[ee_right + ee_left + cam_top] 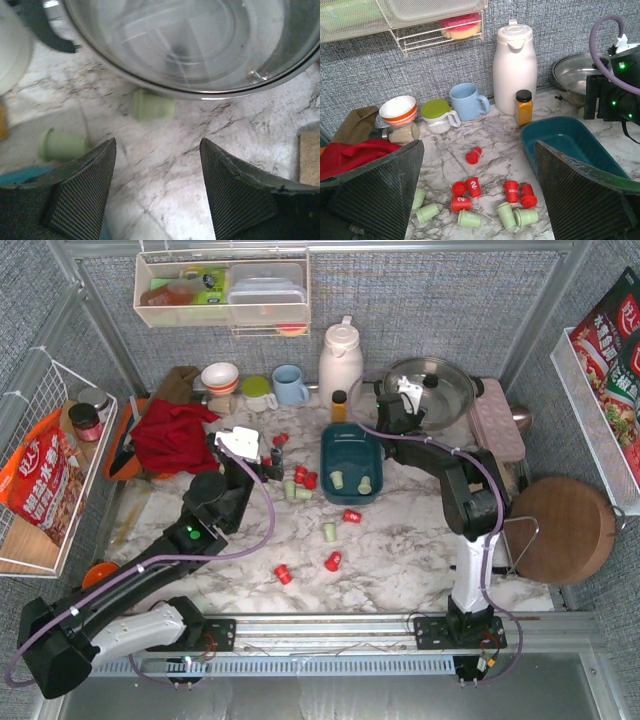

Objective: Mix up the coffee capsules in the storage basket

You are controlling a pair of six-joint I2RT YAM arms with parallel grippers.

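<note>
The dark teal storage basket (pixel 350 445) sits mid-table with two mint green capsules (pixel 337 479) inside. Red and green capsules (pixel 303 480) cluster just left of it, and more lie scattered nearer the front (pixel 333 561). My left gripper (pixel 270 458) is open and empty high above the cluster. In the left wrist view, my left gripper (pixel 479 170) frames several red (pixel 473 186) and green capsules (pixel 469 219), with the basket (pixel 570 142) to the right. My right gripper (pixel 385 412) is open and empty behind the basket, by the pan. In the right wrist view, my right gripper (pixel 157 145) faces two green capsules (pixel 152 106) lying on the marble.
A steel pan with glass lid (pixel 430 390), white thermos (pixel 340 360), spice jar (pixel 339 406), light-blue mug (pixel 290 385), green-lidded cup (pixel 258 392) and bowls (pixel 220 377) line the back. A red cloth (pixel 175 435) lies left, a wooden board (pixel 560 530) right.
</note>
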